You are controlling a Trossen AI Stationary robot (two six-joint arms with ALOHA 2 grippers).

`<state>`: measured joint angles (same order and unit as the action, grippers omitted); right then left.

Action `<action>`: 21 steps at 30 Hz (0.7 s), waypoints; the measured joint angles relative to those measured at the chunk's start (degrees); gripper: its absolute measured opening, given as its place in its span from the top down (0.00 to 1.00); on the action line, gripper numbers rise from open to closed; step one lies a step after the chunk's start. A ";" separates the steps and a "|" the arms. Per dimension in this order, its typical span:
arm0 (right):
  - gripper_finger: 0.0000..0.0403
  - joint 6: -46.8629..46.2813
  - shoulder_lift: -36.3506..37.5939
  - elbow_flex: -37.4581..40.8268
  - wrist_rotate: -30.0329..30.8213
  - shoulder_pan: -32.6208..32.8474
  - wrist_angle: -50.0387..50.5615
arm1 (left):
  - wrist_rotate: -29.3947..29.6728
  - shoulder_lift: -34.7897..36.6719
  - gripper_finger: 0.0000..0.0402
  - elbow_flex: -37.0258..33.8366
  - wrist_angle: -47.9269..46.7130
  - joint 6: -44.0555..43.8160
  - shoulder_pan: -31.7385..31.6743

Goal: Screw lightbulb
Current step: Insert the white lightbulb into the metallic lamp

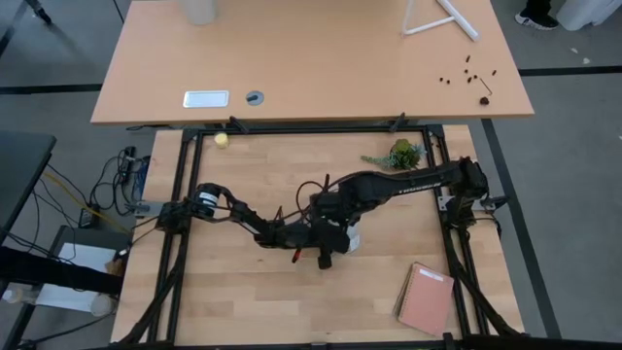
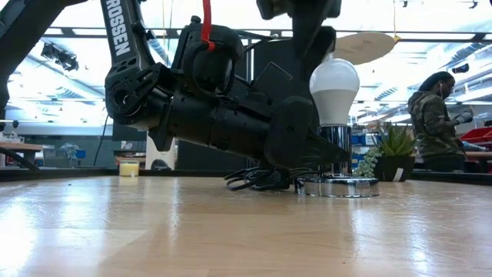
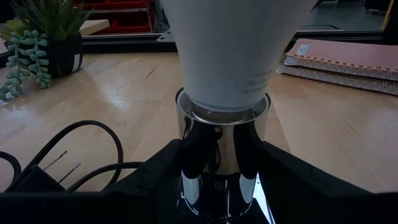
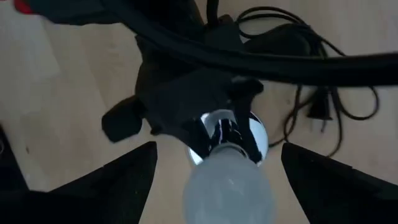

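Near the middle of the light wooden table (image 1: 243,301), a white pear-shaped lightbulb (image 2: 334,88) stands upright in a shiny chrome socket tube (image 3: 222,155) on a round silver base disc (image 2: 338,186). Left gripper (image 3: 222,163) lies low at table level, its dark fingers (image 3: 161,174) clamped on either side of the chrome tube just under the bulb. Right gripper (image 4: 217,163) hangs directly over the bulb top, fingers (image 4: 118,180) spread wide and clear of the glass on both sides, holding nothing. In the high view both arms crowd over the spot, so the bulb is mostly hidden there; only a white patch shows, probably the bulb. Black power cord (image 4: 323,93) with plug lies coiled just beside the base, partly under the left arm. Small green potted plant (image 1: 403,154) sits farther back on the right. Pinkish spiral-bound notebook (image 1: 426,297) lies near the front right corner. Small yellowish cylinder (image 1: 222,140) rests at the far left edge. Beyond it a separate tan desk (image 1: 311,68) carries a white rod frame (image 1: 437,19). Person (image 2: 432,119) stands in the room at far right in the low view, well apart from the table.
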<state>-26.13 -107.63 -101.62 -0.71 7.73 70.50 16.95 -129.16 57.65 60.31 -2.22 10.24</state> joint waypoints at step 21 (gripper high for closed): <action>0.14 7.47 4.25 1.99 18.53 11.53 13.17 | 0.06 0.02 0.51 0.00 -0.24 0.04 0.28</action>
<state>-18.66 -103.38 -99.63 17.82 19.26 83.67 17.01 -129.14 57.65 60.07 -2.18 10.52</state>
